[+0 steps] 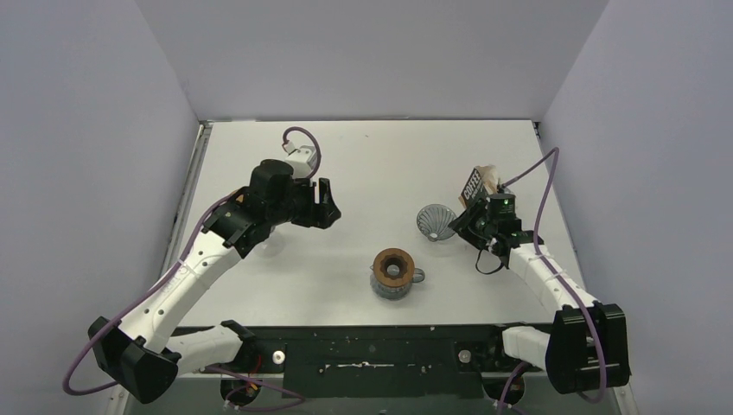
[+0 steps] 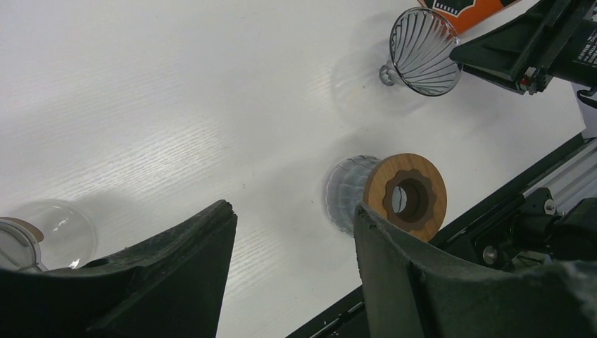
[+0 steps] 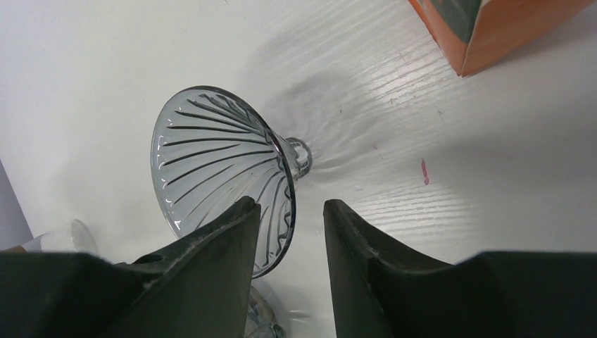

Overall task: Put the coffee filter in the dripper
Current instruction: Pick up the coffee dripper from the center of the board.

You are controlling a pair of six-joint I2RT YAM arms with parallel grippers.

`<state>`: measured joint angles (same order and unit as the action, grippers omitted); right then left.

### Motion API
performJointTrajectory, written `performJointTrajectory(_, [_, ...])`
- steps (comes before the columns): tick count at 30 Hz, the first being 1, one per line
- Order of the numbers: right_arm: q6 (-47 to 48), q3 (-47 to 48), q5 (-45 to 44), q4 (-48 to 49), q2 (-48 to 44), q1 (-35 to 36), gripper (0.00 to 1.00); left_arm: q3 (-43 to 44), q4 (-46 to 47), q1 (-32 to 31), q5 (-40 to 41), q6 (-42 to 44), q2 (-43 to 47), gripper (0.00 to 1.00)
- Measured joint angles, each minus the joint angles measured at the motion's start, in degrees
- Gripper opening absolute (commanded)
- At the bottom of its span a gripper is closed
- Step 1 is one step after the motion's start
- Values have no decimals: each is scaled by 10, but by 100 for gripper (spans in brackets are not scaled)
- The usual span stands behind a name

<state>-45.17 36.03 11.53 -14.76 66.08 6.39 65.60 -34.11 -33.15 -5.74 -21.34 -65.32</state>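
The dripper, a smoky see-through ribbed cone, lies on its side at mid right of the table. It also shows in the right wrist view and the left wrist view. My right gripper is open right at the dripper's mouth. In the right wrist view the rim's edge sits in the gap beside the left finger, with no grip that I can see. My left gripper is open and empty above bare table at mid left, as its wrist view shows. No white coffee filter is in view.
A ribbed see-through cup with a brown wooden ring collar and a small handle stands at centre front, also in the left wrist view. An orange coffee box stands behind the right gripper. A clear glass sits under the left arm.
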Motion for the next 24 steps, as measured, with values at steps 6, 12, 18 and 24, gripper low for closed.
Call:
performJointTrajectory(6, [-13, -11, 7, 17, 14, 0, 31, -9, 0, 3, -5, 0, 0, 59])
performJointTrajectory(12, [-19, -13, 9, 25, 18, 0, 16, -14, -7, 3, -5, 2, 0, 59])
performJointTrajectory(18, [-21, -13, 13, 32, 21, 0, 3, -14, -13, 3, -10, 9, 0, 59])
performJointTrajectory(24, [-21, -13, 14, 34, 21, 0, 0, -14, -14, 3, -16, 10, 0, 60])
